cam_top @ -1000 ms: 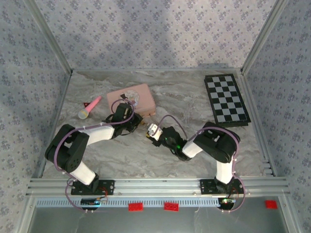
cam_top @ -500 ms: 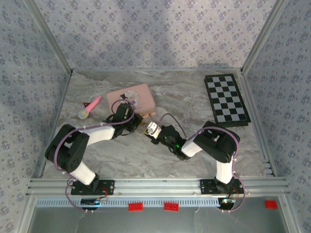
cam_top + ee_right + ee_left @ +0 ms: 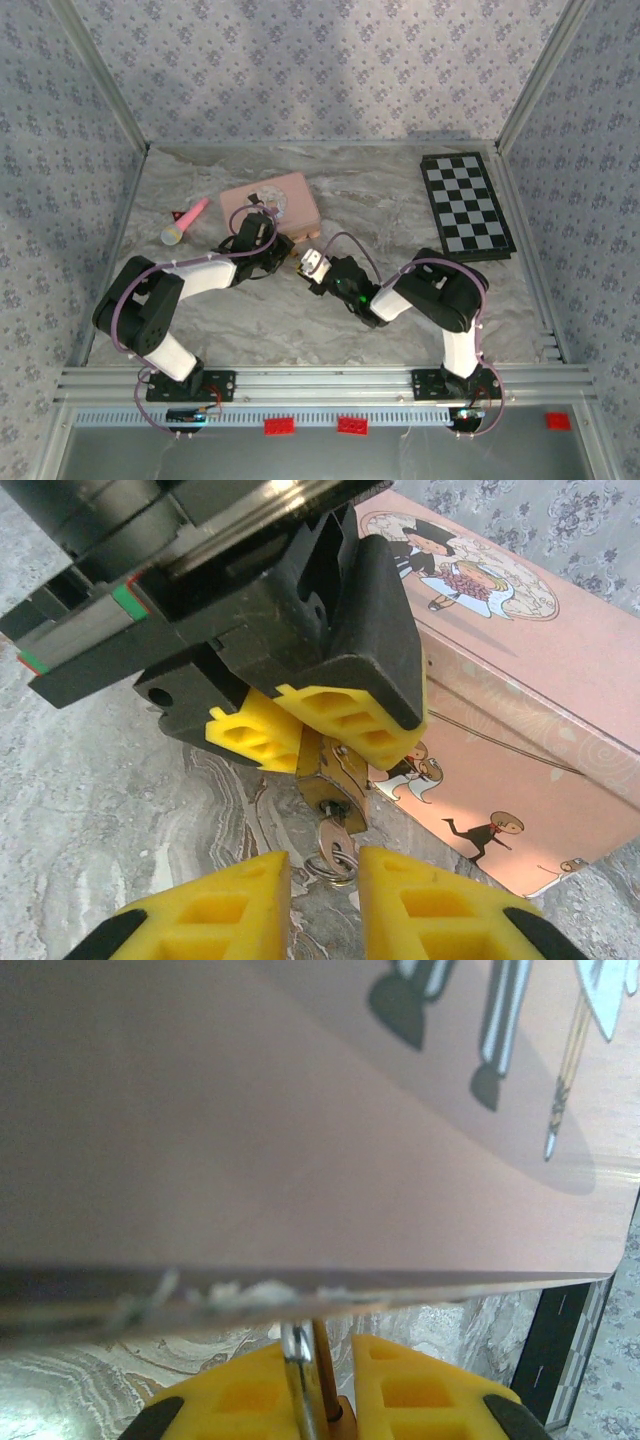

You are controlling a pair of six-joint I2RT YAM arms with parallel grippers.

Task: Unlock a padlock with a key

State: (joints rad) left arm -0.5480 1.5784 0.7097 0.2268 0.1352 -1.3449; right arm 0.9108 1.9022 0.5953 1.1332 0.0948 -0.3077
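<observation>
— Where's the padlock?
— In the left hand, which is clamped on it. From the left wrist, the silvery shackle runs up between the yellow fingers, with a sliver of brass beside it.
— And where is that on the tabletop?
— Left of centre, just in front of the pink box, close to its near edge. I can't tell whether the padlock touches the box.
— The key?
— It's in the padlock's keyhole end, sticking out toward the right hand. A small ring hangs off it.
— Has the right hand got it?
— Not that I can see. Its two fingers stand narrowly apart, just short of the key's head. A strip of marbled tabletop shows between the key and one finger. So it is parted and still short of the key, not pinching it.
— And the two hands?
— Nose to nose and very close, with the padlock between them.
</observation>
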